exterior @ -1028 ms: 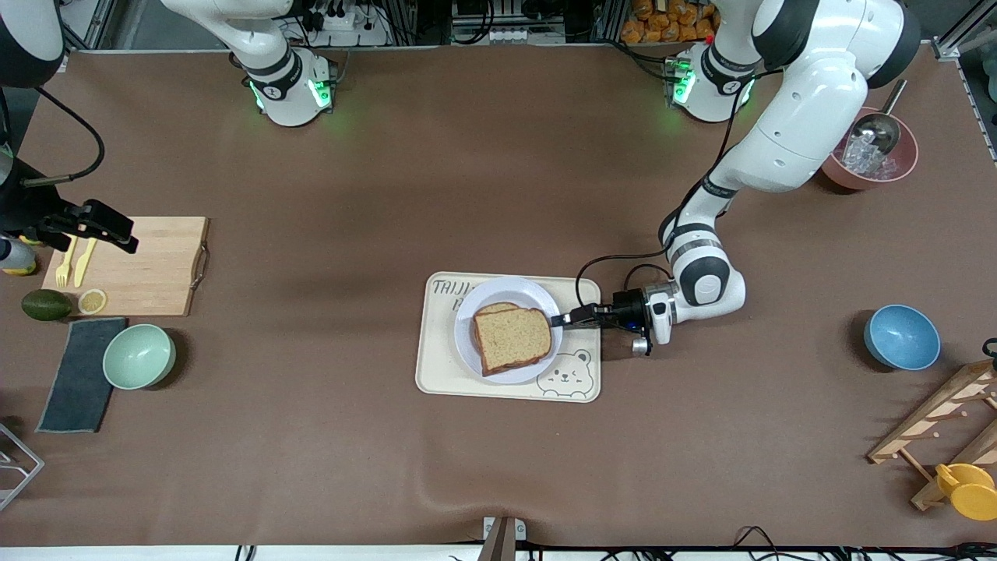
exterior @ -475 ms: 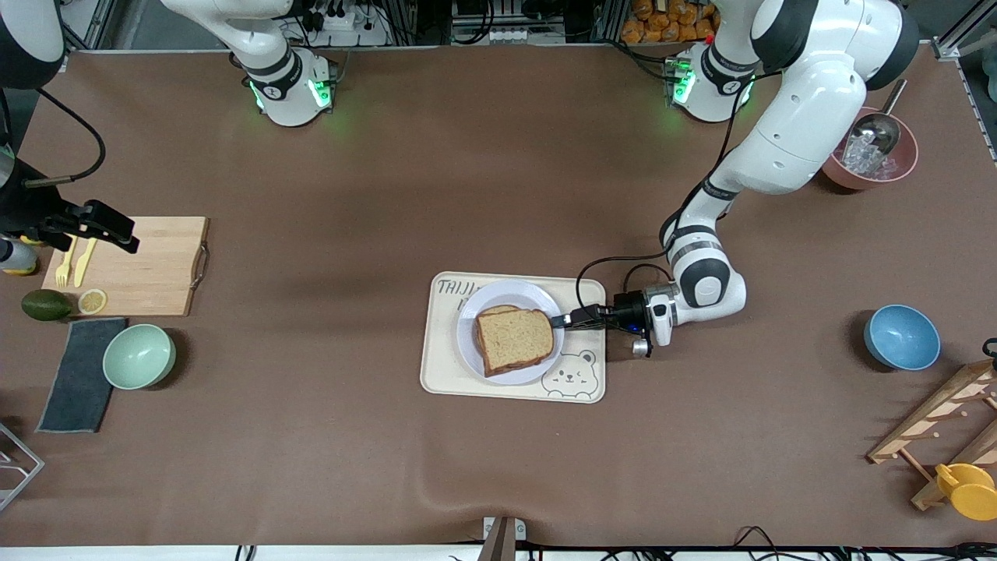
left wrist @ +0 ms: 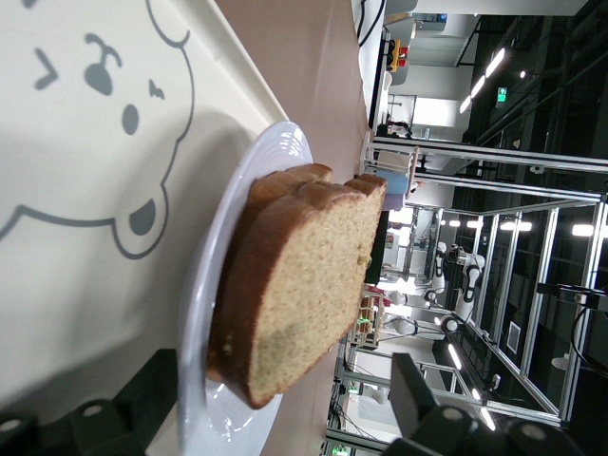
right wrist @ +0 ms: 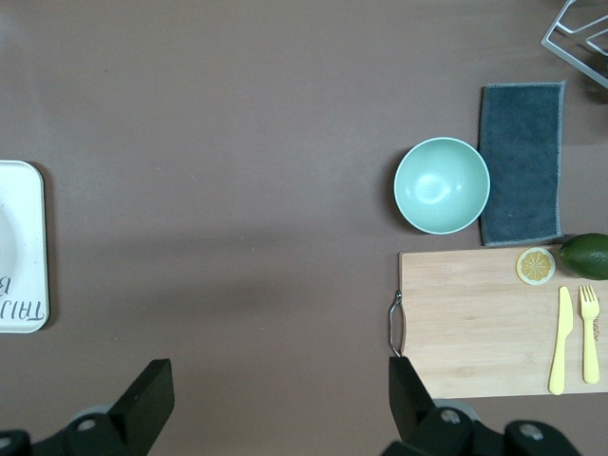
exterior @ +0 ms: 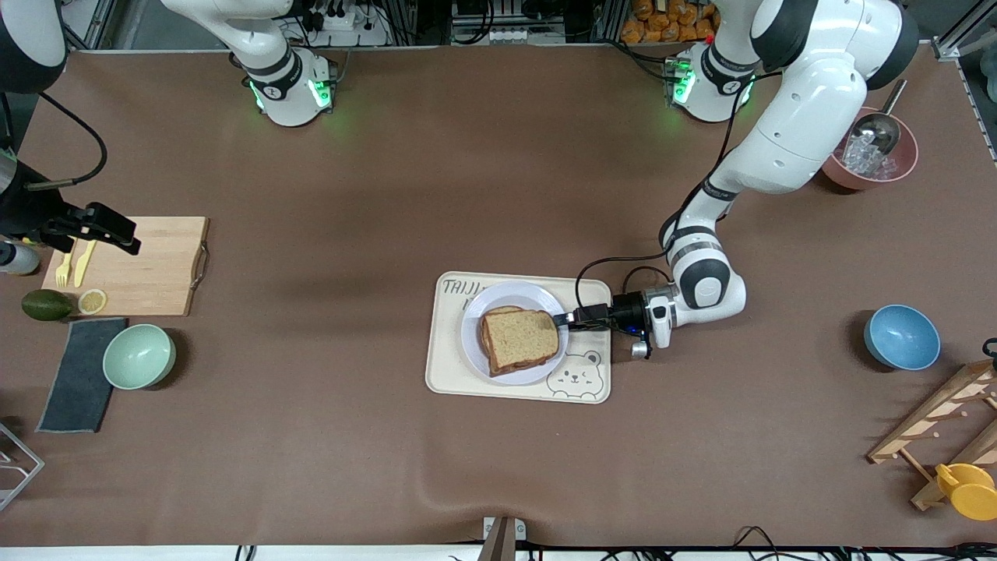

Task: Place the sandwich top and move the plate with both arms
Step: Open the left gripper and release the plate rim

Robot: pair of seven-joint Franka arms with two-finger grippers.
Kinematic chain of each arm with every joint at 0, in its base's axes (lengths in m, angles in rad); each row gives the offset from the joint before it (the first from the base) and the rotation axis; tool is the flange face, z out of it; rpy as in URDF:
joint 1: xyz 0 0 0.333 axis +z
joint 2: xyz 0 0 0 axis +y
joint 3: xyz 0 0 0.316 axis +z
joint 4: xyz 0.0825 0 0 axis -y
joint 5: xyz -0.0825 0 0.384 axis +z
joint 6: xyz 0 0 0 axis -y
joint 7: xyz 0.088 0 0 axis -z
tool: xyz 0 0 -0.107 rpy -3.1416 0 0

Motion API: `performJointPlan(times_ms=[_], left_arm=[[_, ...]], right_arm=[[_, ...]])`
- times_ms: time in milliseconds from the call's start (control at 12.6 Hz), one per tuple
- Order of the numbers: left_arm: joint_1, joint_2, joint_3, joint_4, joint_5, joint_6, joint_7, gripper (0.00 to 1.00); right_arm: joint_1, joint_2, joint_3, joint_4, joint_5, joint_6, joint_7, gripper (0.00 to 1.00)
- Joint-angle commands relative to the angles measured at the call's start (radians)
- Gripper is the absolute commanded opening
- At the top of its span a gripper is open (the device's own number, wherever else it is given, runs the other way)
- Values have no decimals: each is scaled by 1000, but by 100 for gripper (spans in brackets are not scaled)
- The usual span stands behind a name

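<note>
The sandwich top (exterior: 520,337) (left wrist: 304,285), a bare light-brown slice, lies on another slice on the plate (exterior: 477,343) (left wrist: 214,285). That pale round plate rests on the cream bear-printed tray (exterior: 444,366) (left wrist: 76,190). My left gripper (exterior: 559,318) (left wrist: 280,408) is low at the plate's rim on the side toward the left arm's end, its jaws wide open around the rim and gripping nothing. My right gripper (exterior: 117,234) (right wrist: 280,399) waits open and empty above the edge of the wooden cutting board (exterior: 148,269) (right wrist: 475,323).
On the board lie a yellow fork and knife (exterior: 74,261) and a lemon slice (exterior: 92,301), by it an avocado (exterior: 45,305), a mint bowl (exterior: 139,356) and a dark cloth (exterior: 78,374). Toward the left arm's end stand a blue bowl (exterior: 901,336), a pink ice bowl (exterior: 868,160) and a wooden rack (exterior: 942,421).
The plate, sandwich and tray have slid a little toward the left arm's end. My left gripper has opened off the plate's rim. The right arm has barely moved.
</note>
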Motion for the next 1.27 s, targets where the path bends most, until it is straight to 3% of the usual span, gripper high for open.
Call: performJointPlan(times_ms=[0, 395, 870, 1186], left_arm=[[-15, -19, 2, -5, 29, 5, -56, 100], [-33, -73, 7, -16, 49, 22, -170, 100], [-13, -99, 10, -20, 189, 40, -254, 100], [-12, -158, 12, -17, 322, 40, -424, 100]], right_arm=[[-17, 9, 16, 23, -13, -14, 7, 100], [-17, 12, 16, 23, -13, -6, 7, 100], [-19, 18, 16, 23, -7, -7, 8, 100], [-19, 18, 16, 23, -6, -6, 9, 100]])
